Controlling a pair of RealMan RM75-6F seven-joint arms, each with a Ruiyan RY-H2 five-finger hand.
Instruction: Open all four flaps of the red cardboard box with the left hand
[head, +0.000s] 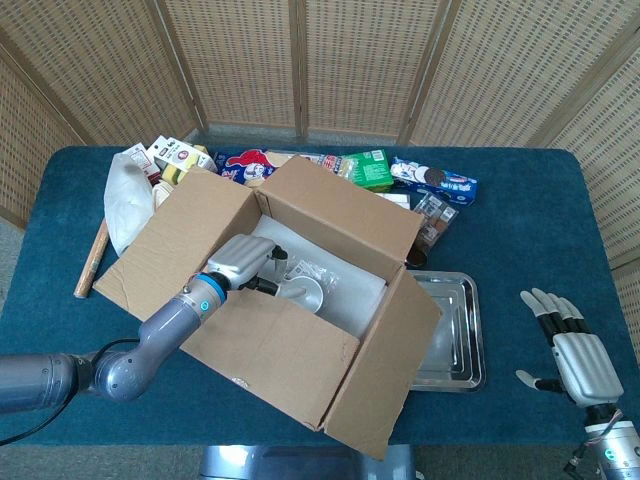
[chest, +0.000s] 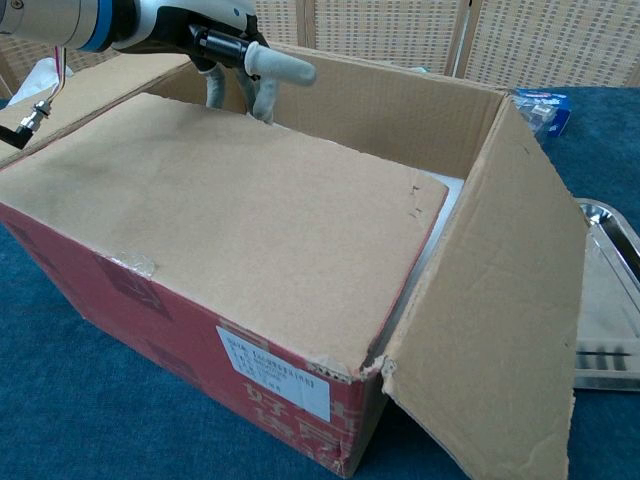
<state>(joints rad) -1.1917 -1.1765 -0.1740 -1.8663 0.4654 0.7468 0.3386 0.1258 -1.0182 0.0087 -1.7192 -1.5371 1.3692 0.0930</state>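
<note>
The red cardboard box (head: 262, 351) (chest: 150, 330) stands mid-table. Its left flap (head: 170, 235) lies folded outward, the back flap (head: 340, 205) stands up, and the right flap (head: 390, 365) (chest: 500, 290) hangs out to the side. The near flap (head: 270, 340) (chest: 230, 210) still lies flat over the opening. My left hand (head: 245, 262) (chest: 215, 40) is at that flap's inner edge, fingers pointing down into the box behind the edge, thumb sticking out above it. It grips nothing that I can see. My right hand (head: 575, 355) hovers open over the table's front right.
A metal tray (head: 452, 335) (chest: 610, 300) lies right of the box, partly under the right flap. Snack packets (head: 400, 175) line the back of the table. A white bag (head: 125, 200) and a wooden stick (head: 90, 260) lie to the left. A white ladle and a clear packet lie on a white sheet in the box.
</note>
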